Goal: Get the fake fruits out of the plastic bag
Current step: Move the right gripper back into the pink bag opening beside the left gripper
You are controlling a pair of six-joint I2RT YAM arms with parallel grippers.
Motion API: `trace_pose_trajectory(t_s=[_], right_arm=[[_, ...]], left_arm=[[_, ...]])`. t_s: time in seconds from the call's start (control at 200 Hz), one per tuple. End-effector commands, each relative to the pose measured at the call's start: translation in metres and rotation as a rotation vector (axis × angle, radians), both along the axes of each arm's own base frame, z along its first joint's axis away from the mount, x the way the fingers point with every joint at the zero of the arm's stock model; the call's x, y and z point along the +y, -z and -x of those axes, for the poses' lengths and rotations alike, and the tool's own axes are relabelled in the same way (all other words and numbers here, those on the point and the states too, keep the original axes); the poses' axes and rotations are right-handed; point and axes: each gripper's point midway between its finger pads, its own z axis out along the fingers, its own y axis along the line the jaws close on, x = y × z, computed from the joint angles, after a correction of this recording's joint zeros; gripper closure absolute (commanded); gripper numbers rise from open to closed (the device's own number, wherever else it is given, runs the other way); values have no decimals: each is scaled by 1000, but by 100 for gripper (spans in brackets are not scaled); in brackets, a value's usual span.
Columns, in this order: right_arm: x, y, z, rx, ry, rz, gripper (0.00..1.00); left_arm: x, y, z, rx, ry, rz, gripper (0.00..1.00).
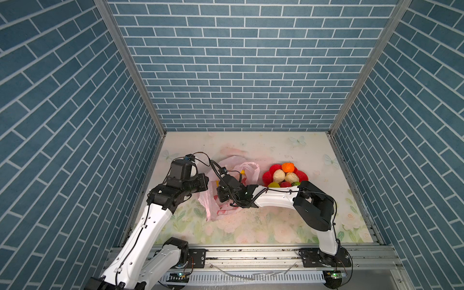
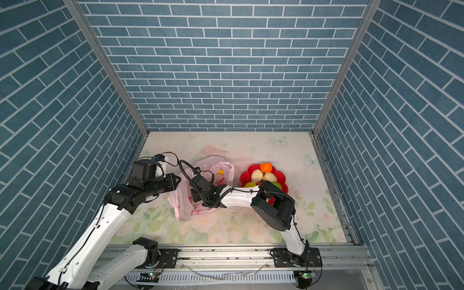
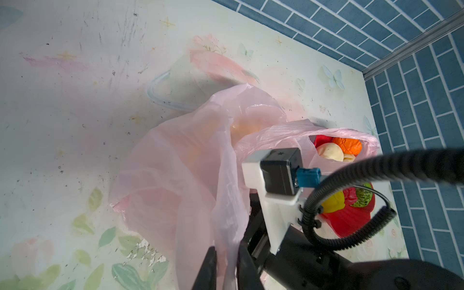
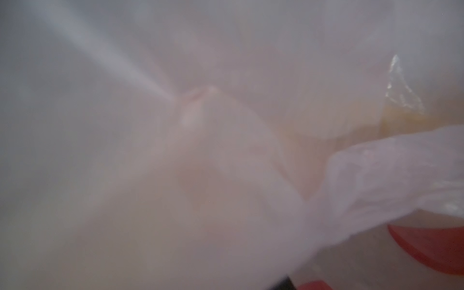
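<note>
Pink bag [image 4: 175, 150] — veiling right wrist view, red dish [image 1: 268, 177] beside

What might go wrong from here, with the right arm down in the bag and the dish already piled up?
1. Film of the plastic bag veils the right wrist view, so the right gripper may close on plastic along with the banana and drag the bag.
2. The left gripper pinches only a thin fold, which might slip.
3. The red dish is heaped with fruits; the right elbow hangs close by and may knock one off.
</note>
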Motion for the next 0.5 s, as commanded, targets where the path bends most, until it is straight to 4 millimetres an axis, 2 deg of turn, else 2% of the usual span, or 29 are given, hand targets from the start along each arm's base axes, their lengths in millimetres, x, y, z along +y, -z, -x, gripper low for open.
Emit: trace_pose_trajectory(t_s=[0.0,0.22,0.49], right_arm=[[17,-14,-7,17,18,-67,67],[20,-8,-18,23,57,-66,63],[17,-2,-30,33,133,-53,63]], left_arm=[[0,5,8,17,12,7,82],[2,19,17,45,19,3,82],[-2,22,22,46,35,23,82]])
